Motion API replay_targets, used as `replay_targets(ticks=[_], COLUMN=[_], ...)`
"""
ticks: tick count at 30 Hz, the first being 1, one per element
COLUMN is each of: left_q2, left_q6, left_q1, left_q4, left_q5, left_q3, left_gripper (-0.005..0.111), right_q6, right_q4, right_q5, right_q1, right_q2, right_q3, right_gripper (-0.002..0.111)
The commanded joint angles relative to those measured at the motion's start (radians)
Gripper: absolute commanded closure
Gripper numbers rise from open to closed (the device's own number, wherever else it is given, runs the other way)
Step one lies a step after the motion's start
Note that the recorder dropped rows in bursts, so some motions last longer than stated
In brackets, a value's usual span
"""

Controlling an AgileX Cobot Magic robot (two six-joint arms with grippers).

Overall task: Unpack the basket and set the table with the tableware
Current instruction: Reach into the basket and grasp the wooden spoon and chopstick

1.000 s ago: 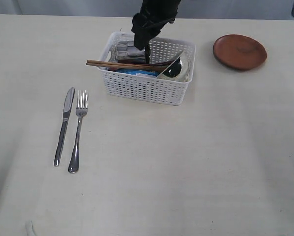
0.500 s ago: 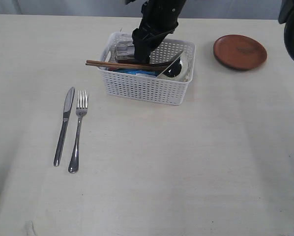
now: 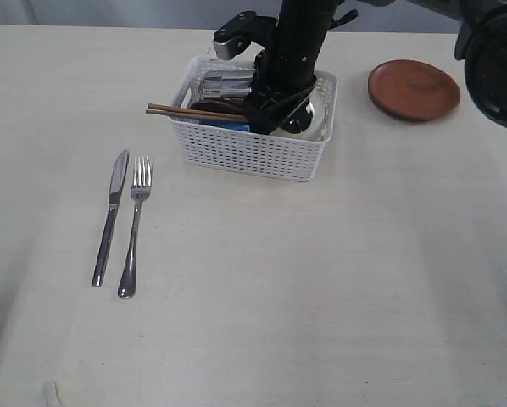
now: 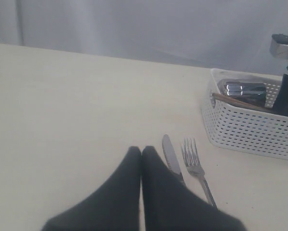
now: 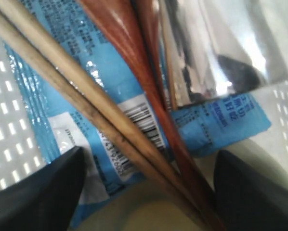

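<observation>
The white basket (image 3: 252,149) stands at the back of the table (image 3: 304,288). My right gripper (image 3: 262,110) reaches down inside it, open, its jaws on either side of the wooden chopsticks (image 5: 81,96) and the reddish-brown wooden spoon (image 5: 134,62). Beneath them lies a blue snack packet (image 5: 216,120). The steel cup (image 3: 224,85) rests in the basket's far left corner, and the cream bowl (image 3: 314,117) leans on the right. Knife (image 3: 109,216) and fork (image 3: 135,225) lie side by side on the table. The brown wooden plate (image 3: 413,88) sits at the back right. My left gripper (image 4: 141,150) is shut, empty, hovering well away from the knife (image 4: 172,156).
The chopsticks (image 3: 186,111) stick out over the basket's left rim. A grey curtain (image 4: 134,24) hangs behind the table's far edge. Bare tabletop spreads in front of the basket.
My right arm has dropped deeper into the basket and shifted right, toward the bowl side. The chopsticks have shifted slightly. Knife, fork and plate lie where they were.
</observation>
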Motion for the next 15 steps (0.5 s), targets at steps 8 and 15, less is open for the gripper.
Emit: replay_targets(ticks=[8,15], left_q2=[-0.004,-0.004], left_q6=[0.001,0.001], left_q1=[0.001,0.001], left_q4=[-0.004,-0.004], left_q5=[-0.011,-0.011], left_q3=[0.003,0.003], left_gripper=[0.107,0.107], right_q6=[-0.009,-0.006], right_q4=[-0.019,-0.019], right_q5=[-0.013,-0.009], right_q1=[-0.005,-0.005], right_q2=[0.007,-0.026], right_q3=[-0.063,-0.107], right_gripper=[0.101,0.109])
